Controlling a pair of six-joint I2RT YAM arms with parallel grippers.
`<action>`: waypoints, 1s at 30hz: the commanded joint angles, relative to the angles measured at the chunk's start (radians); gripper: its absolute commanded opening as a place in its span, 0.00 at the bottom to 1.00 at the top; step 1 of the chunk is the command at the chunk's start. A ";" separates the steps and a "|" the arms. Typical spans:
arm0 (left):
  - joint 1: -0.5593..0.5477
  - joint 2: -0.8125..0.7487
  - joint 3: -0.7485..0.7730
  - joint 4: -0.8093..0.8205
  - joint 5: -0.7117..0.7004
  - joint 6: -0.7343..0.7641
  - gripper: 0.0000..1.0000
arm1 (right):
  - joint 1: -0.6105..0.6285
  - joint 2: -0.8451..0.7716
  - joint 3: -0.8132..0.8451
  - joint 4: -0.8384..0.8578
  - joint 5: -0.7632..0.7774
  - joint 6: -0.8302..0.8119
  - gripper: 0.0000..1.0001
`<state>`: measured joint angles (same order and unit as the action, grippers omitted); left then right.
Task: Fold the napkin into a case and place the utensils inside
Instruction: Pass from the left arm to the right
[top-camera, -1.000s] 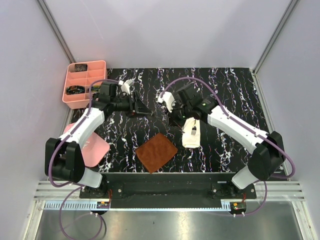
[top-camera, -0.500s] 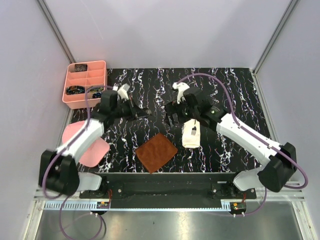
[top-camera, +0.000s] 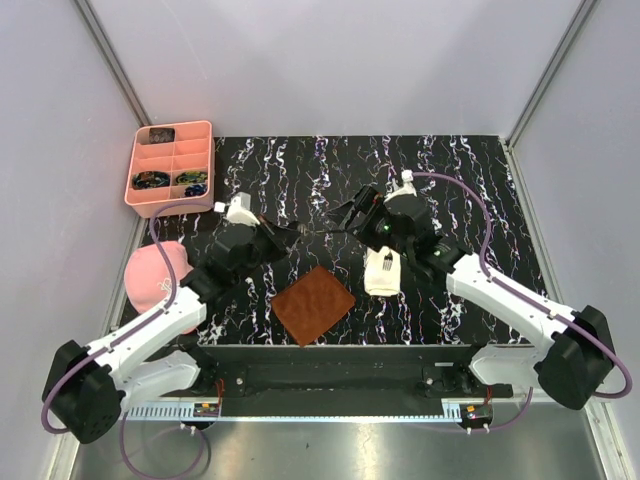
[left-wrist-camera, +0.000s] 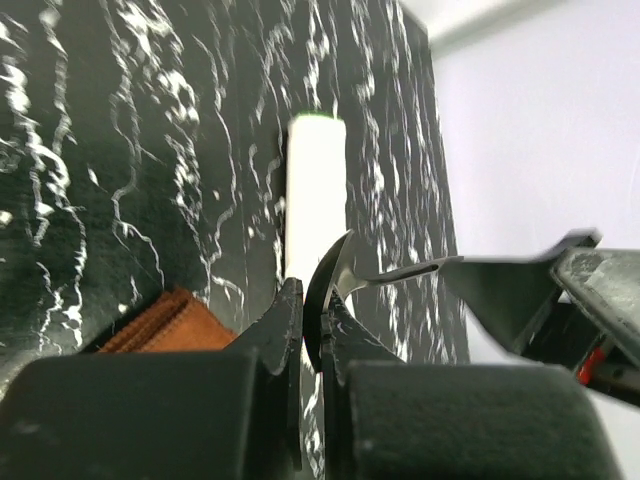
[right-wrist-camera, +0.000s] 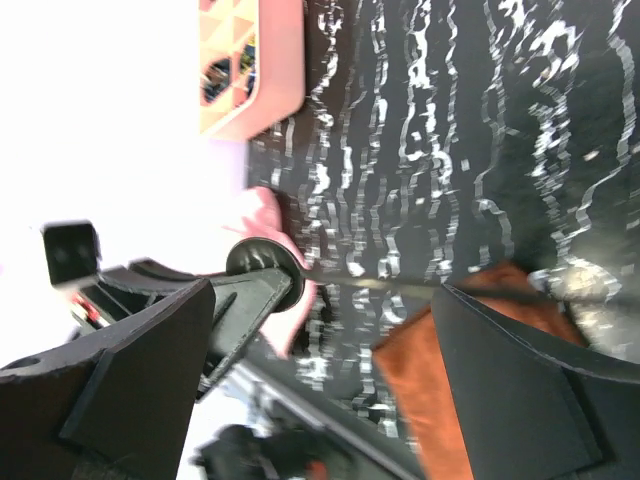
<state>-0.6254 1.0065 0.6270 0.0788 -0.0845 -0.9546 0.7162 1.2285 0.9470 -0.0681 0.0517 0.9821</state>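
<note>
The spoon (left-wrist-camera: 380, 272) has just changed hands: the left end effector (top-camera: 290, 230) is now clenched on its bowl and the right end effector (top-camera: 350, 218) has released it, so the spoon can go to the case (top-camera: 383, 280), which lies just nearside of the right end effector and bears the fork (top-camera: 386, 262).

We identify white link shells and black joint housings on the left arm (top-camera: 140, 335) and right arm (top-camera: 510, 300). A purple cable (top-camera: 450, 178) follows each. The right gripper (right-wrist-camera: 320, 340) has matte-black wedge fingers (right-wrist-camera: 140, 380).
</note>
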 joint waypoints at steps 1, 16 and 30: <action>-0.020 -0.063 0.022 0.139 -0.215 -0.035 0.00 | 0.006 -0.018 -0.033 0.086 0.036 0.181 0.97; -0.145 -0.032 0.065 0.115 -0.368 0.013 0.00 | 0.006 0.029 -0.128 0.263 0.016 0.277 0.98; -0.163 -0.176 -0.079 0.090 -0.348 0.068 0.00 | -0.032 0.218 -0.019 0.398 -0.134 0.313 0.15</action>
<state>-0.7818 0.8818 0.5789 0.1169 -0.4320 -0.9318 0.7109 1.4052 0.8768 0.2485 0.0181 1.3075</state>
